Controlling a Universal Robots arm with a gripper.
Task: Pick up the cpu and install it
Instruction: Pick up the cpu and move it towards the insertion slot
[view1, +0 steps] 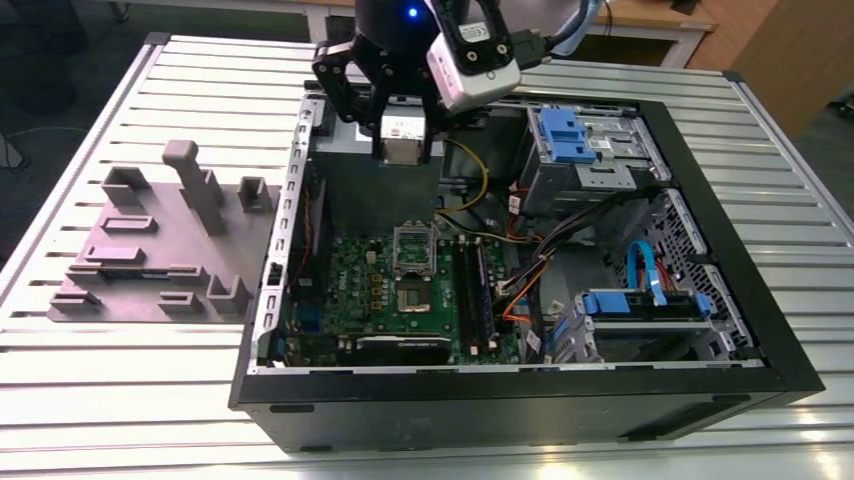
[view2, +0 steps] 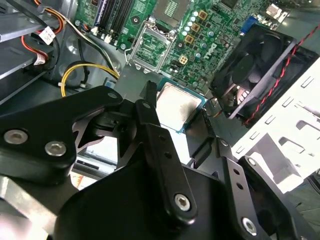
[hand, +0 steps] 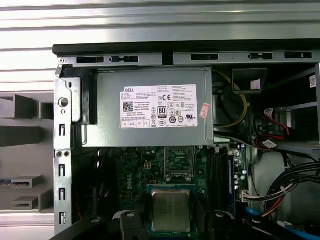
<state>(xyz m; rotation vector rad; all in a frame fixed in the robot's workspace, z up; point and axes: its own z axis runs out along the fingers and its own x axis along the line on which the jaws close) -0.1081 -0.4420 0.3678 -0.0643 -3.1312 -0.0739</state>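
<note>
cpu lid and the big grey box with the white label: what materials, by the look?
Small flat square cpu: silvery metal lid, dull brushed sheen; thin green rim beneath, probably circuit-board laminate. Large grey box: sheet metal, likely steel, matte grey finish with soft even reflections.

Lab workbench (view1: 134, 400) (slatted metal), opened computer case (view1: 534, 395), grey jig (view1: 147, 250)
</note>
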